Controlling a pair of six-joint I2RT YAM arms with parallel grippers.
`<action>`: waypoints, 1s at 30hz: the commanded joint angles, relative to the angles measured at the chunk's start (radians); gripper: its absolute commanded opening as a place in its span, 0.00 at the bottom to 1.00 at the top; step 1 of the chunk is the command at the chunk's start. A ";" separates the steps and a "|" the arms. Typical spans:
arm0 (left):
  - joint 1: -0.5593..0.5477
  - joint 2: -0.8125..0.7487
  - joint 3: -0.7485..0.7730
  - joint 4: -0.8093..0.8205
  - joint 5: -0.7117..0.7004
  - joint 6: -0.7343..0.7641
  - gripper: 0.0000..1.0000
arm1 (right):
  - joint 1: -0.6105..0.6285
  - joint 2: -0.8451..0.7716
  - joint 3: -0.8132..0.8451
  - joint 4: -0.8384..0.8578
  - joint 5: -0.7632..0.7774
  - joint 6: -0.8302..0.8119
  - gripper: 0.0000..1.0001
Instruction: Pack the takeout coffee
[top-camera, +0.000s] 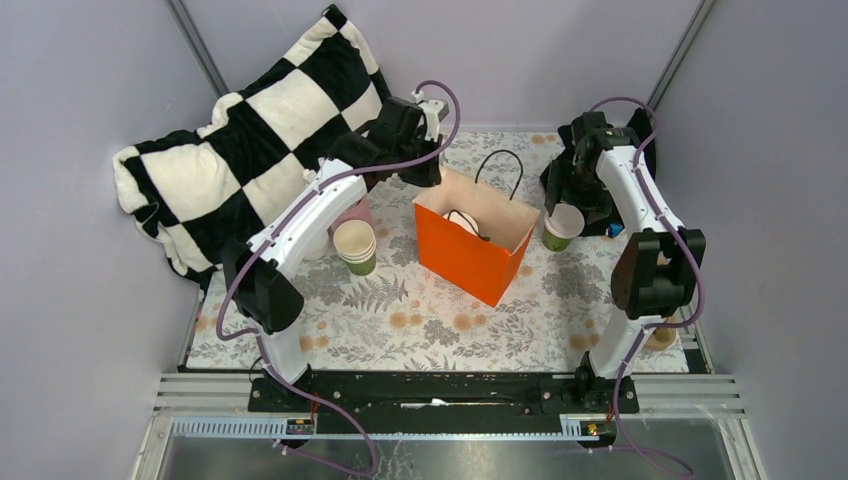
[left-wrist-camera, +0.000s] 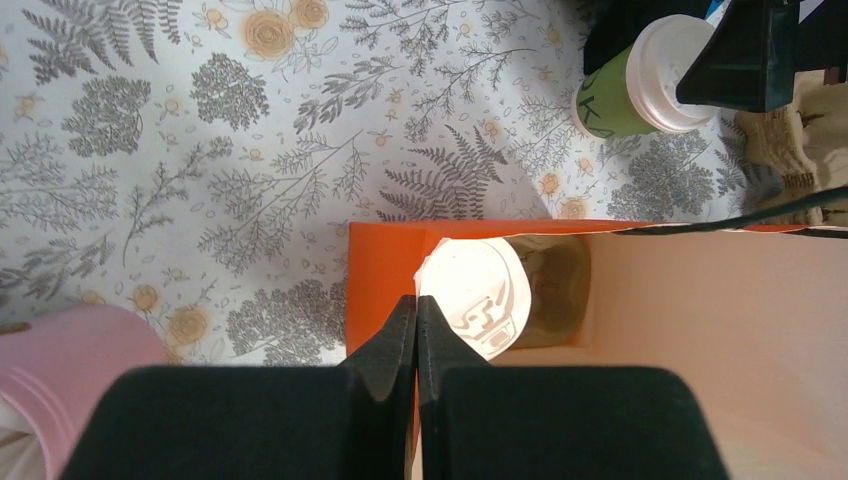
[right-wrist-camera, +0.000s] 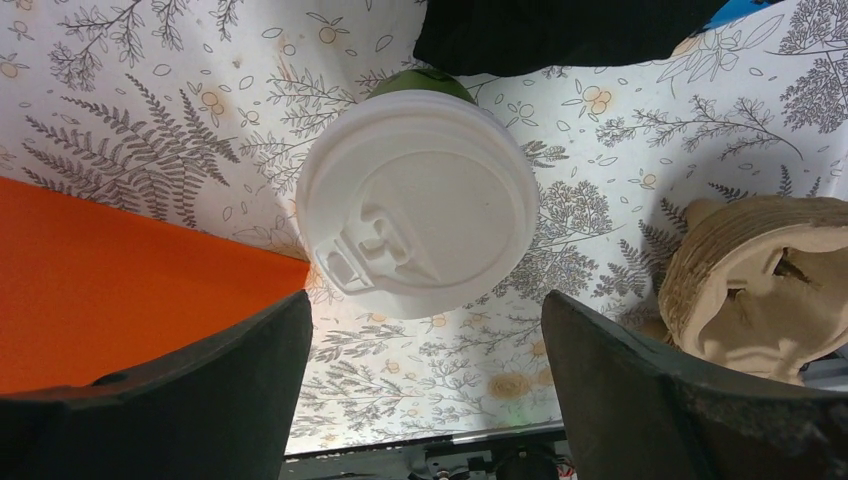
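An orange paper bag (top-camera: 470, 255) stands open mid-table. One takeout coffee, a green cup with a white lid (left-wrist-camera: 475, 290), sits inside it at the bottom. My left gripper (left-wrist-camera: 416, 302) is shut on the bag's left rim, pinching the paper wall (left-wrist-camera: 375, 270) between its fingers. The other takeout coffee (right-wrist-camera: 418, 200) stands on the tablecloth just right of the bag (right-wrist-camera: 100, 280). My right gripper (right-wrist-camera: 425, 335) hangs open above that cup (top-camera: 563, 225), its fingers wider than the lid and not touching it.
A stack of lidless green cups (top-camera: 355, 245) and a pink cup (left-wrist-camera: 70, 370) stand left of the bag. A checkered blanket (top-camera: 250, 130) fills the back left. A brown pulp cup carrier (right-wrist-camera: 760, 280) lies at the right near the arm's base.
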 joint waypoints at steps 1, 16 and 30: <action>0.004 -0.069 -0.028 0.001 0.001 -0.079 0.00 | -0.014 0.004 -0.018 0.021 -0.026 -0.038 0.89; 0.003 -0.079 -0.039 -0.003 0.013 -0.075 0.00 | -0.016 0.043 0.013 0.024 -0.028 -0.058 0.90; 0.003 -0.070 -0.032 -0.003 0.033 -0.077 0.00 | -0.015 0.088 0.045 0.026 -0.034 -0.057 0.90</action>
